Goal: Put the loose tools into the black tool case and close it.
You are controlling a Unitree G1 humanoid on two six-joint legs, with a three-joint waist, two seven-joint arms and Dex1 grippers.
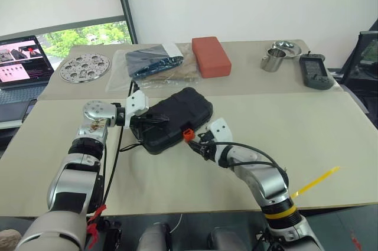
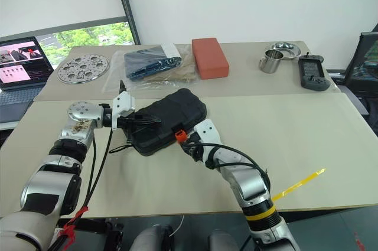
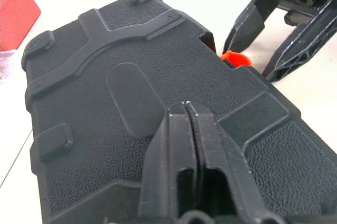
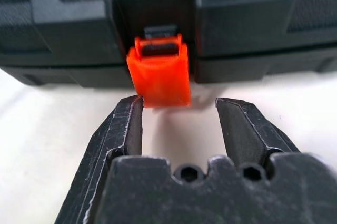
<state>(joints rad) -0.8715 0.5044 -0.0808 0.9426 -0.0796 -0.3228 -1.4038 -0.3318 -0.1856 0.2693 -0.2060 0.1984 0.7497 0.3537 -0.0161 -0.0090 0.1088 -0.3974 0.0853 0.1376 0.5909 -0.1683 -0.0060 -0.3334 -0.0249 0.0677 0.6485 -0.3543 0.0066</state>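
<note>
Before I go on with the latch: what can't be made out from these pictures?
- Inside of the tool case: hidden by its shut lid, so the tools cannot be checked.
- Orange latch: right wrist view doesn't settle whether it is snapped home.
- Left gripper, shut, over the lid: contact unclear.
- Bagged item: blurred by the plastic.

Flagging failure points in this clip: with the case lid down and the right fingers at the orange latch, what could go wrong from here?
1. The orange latch hangs unfastened; the open right gripper sits off-centre and may slip past it.
2. The shut left gripper only rests on the black tool case, so pushing the latch could slide the case.
</note>
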